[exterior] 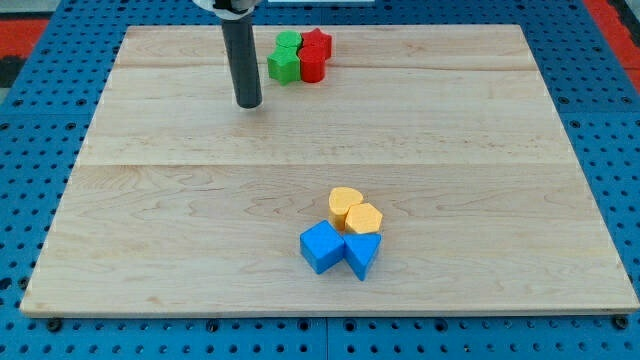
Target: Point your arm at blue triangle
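Pale wood fills the scene: a light, smooth-grained wooden board (150, 200) made of planks running left to right, lying on a blue pegboard surface (30, 120) dotted with holes. My tip (249, 104) is the blunt lower end of a straight, matte dark rod, planted on the board near the view's top, a little left of centre. It has nothing to open or close and it touches no block.

Just to the right of the rod sits a tight cluster of four. There's a green block (288, 42) at the back, a green star-like block (285, 67) in front of it, a red star-shaped block (317, 42) at the back right and a red rounded block (313, 66) in front. All four are pressed together; the green star-like one is nearest my tip but apart from it.

Well away, toward the view's bottom and right of centre, is the second cluster. The blue triangle block (363, 253) lies there, glossy and sharp-edged, its broad edge facing the view's top and its apex pointing toward the view's bottom, so its long axis runs roughly top to bottom. A blue cube-like block (322, 246) touches it on the left. Above sit a yellow heart-shaped block (345, 203) and a yellow hexagonal block (364, 218), the latter touching the triangle's top edge.

My tip stands well apart from the blue triangle, up and to the left of it.
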You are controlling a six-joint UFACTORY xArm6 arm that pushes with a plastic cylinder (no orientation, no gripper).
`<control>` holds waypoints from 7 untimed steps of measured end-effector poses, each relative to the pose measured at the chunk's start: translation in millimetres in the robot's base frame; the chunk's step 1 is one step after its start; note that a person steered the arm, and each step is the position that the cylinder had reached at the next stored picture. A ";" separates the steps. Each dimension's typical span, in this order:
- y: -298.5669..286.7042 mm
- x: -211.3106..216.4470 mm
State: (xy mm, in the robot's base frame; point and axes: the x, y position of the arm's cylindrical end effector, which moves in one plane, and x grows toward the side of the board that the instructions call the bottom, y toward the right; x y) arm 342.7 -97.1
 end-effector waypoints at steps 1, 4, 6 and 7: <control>-7.5 0.0; -37.7 0.1; -77.7 82.2; -85.6 156.4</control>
State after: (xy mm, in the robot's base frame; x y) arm 499.1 -182.7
